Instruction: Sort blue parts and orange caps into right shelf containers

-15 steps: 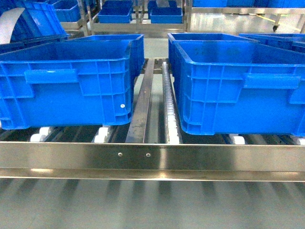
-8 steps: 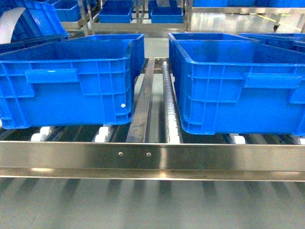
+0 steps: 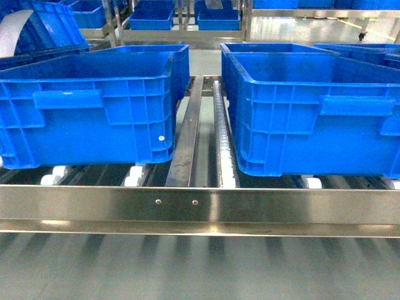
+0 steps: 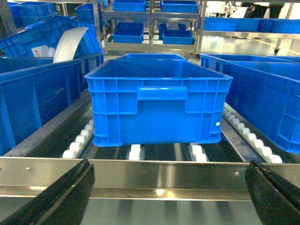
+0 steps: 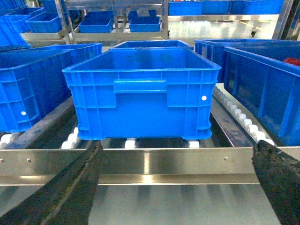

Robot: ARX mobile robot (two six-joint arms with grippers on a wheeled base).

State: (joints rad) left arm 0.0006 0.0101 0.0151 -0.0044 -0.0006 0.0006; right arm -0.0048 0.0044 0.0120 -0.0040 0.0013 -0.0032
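Head faces shelf point(image 3: 200, 205) level; wrist views lower, nearer, sharing rail.

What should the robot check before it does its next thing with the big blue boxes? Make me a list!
1. Left gripper open: ok, its black jaws stand wide apart, nothing between them.
2. Right gripper open: ok, jaws wide apart and empty.
3. A small blue part or orange cap in hand: not ok, none shows in any view.
4. Large blue ribbed plastic crate on the right sitting on the shiny steel shelf: ok, upright behind the front rail.
5. What is inside that crate: cannot tell, its wall hides the bottom.
6. Large blue ribbed crate on the left: ok, upright, apart from the right one.
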